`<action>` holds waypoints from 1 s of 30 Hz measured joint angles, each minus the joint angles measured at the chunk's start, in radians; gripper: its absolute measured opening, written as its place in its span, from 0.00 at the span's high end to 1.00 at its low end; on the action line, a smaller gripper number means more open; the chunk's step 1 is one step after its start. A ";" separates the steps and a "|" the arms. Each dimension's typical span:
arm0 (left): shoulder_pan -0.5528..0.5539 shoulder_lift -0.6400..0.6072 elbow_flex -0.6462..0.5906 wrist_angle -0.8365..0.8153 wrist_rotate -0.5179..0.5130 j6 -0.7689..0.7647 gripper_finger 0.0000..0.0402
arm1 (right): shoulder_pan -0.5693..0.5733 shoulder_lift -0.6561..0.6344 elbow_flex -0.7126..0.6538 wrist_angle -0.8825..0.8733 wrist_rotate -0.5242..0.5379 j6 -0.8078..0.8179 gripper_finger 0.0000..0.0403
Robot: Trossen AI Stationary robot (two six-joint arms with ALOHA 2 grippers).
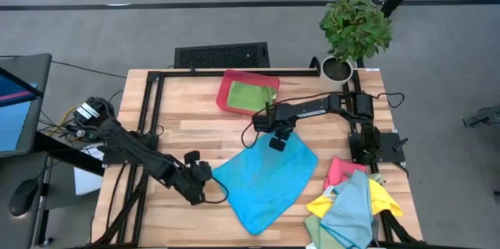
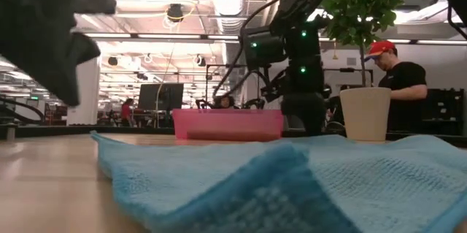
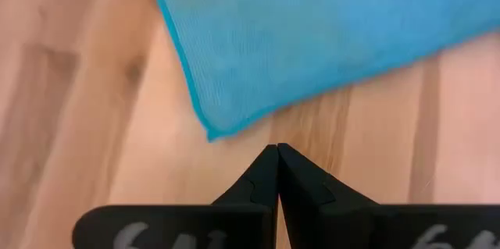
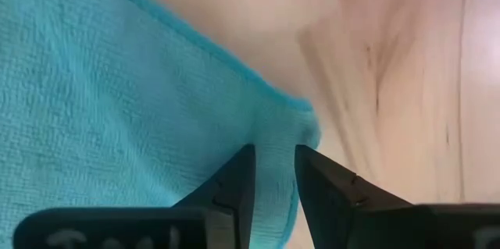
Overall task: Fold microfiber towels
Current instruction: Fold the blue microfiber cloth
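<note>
Overhead, right hand [image 4: 273, 172] part open at blue towel [image 1: 266, 177] corner

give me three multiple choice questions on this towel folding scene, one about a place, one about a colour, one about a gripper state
1. Where is the red tray?
A. at the table's far edge, near the plant
B. under the left arm
C. on the floor

2. What colour is the towel spread out mid-table?
A. pink
B. light blue
C. grey

3. How is the left gripper?
A. wide open
B. shut on a yellow towel
C. shut, holding nothing

Answers:
1. A, the tray sits along the far edge, left of the potted plant.
2. B, the flat cloth is light blue.
3. C, its fingertips meet just short of the towel's corner.
</note>
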 joint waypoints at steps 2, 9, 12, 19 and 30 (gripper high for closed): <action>0.000 -0.020 0.000 0.020 -0.041 -0.001 1.00 | 0.025 -0.001 0.001 -0.010 0.004 0.019 0.71; 0.017 -0.021 -0.056 0.282 -0.070 0.097 1.00 | 0.105 -0.125 0.002 -0.078 0.103 0.072 0.71; 0.038 -0.021 -0.085 0.352 -0.085 0.125 1.00 | 0.117 -0.208 0.003 -0.087 0.210 0.085 0.71; 0.062 -0.021 -0.182 0.463 -0.055 0.094 1.00 | 0.142 -0.347 -0.006 -0.074 0.237 0.089 0.71; 0.063 -0.021 -0.223 0.472 -0.035 0.078 1.00 | 0.252 -0.512 -0.171 -0.018 0.235 0.223 0.71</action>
